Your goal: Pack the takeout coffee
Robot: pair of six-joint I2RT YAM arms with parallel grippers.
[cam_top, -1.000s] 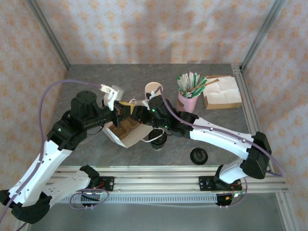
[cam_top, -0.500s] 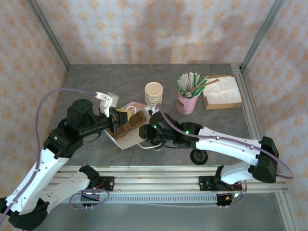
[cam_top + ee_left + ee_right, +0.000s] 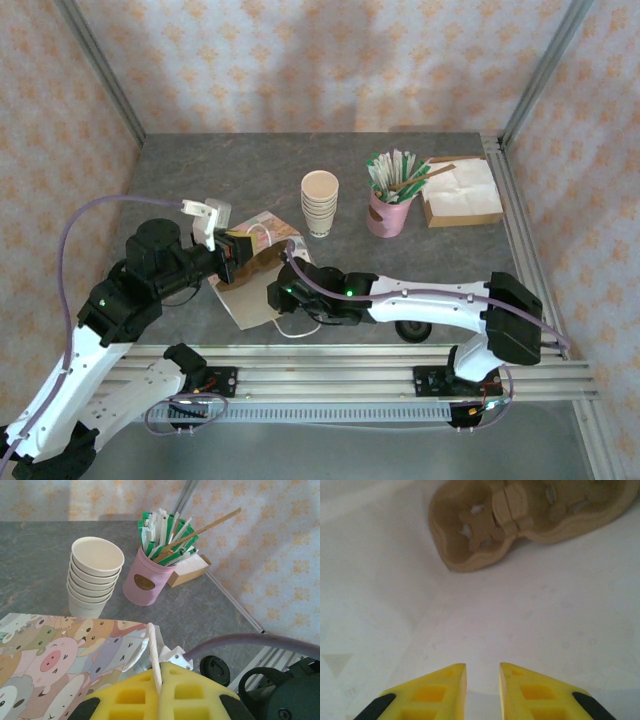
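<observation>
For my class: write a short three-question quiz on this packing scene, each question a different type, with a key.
1. True or false: the stack of lidless paper cups lies tipped over on the table.
2. What are the jaws of the left gripper shut on? A) a wooden stirrer B) a white handle of the printed paper bag C) a napkin
3. Fill in: the jaws of the right gripper stand slightly apart and ______, facing the cardboard cup carrier inside the bag.
Key: 1 false; 2 B; 3 empty.
</observation>
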